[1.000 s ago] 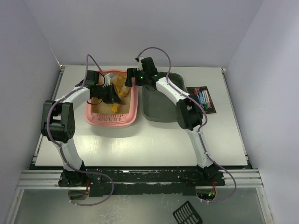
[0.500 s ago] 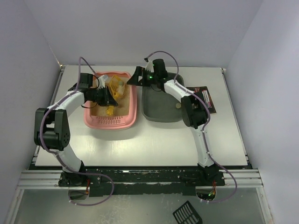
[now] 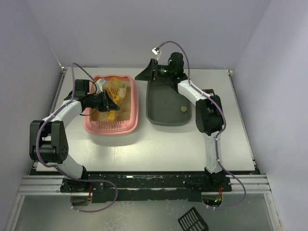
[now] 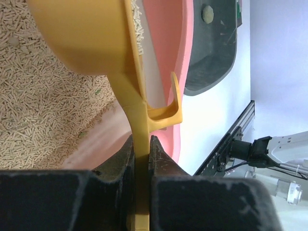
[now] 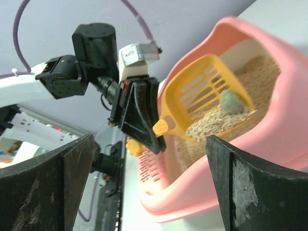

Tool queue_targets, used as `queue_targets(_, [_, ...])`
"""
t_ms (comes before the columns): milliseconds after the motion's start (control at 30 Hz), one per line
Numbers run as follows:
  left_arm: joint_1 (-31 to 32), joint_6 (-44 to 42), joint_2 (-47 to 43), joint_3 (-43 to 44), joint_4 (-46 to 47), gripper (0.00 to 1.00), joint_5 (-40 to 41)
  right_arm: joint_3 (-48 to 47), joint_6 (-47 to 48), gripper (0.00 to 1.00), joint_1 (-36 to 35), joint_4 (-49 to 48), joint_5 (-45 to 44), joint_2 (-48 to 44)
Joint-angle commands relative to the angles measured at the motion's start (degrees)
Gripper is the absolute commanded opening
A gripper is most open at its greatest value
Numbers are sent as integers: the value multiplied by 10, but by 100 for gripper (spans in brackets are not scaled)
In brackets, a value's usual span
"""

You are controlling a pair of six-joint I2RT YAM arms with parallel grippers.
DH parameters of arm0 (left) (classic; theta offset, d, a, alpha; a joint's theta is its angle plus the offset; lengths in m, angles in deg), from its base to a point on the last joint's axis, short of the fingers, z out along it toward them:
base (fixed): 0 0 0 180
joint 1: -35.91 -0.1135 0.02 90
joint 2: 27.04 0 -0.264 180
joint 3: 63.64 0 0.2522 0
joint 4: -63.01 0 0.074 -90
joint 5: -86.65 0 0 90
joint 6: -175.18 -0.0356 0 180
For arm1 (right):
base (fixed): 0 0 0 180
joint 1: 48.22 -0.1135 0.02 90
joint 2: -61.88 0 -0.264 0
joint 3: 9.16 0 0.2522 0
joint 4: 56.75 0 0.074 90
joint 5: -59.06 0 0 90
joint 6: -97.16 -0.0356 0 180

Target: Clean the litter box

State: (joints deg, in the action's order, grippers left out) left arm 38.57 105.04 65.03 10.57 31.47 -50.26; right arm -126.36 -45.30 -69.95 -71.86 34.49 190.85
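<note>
The pink litter box sits left of centre, holding tan litter; it also shows in the right wrist view. My left gripper is shut on the handle of a yellow slotted scoop, holding it above the litter. The handle is pinched between the jaws. The scoop carries some litter and a grey-green clump. My right gripper is open and empty, raised over the far end of the dark grey tray, apart from the pink box.
The dark grey tray stands right of the litter box and holds a small round clump, also in the left wrist view. The end of the scoop's yellow handle sticks out past my left gripper. A black slotted part lies below the table's front rail.
My right gripper has moved right and up, away from the pink box's rim, to the far end of the grey tray. My left arm has swung left, keeping the scoop.
</note>
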Motion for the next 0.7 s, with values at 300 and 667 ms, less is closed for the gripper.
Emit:
queue_targets(300, [-12, 180, -120, -146, 282, 7, -113, 84, 236, 100, 122, 240, -7, -96])
queue_targets(667, [-15, 483, -144, -338, 875, 7, -94, 206, 479, 100, 183, 468, -55, -203])
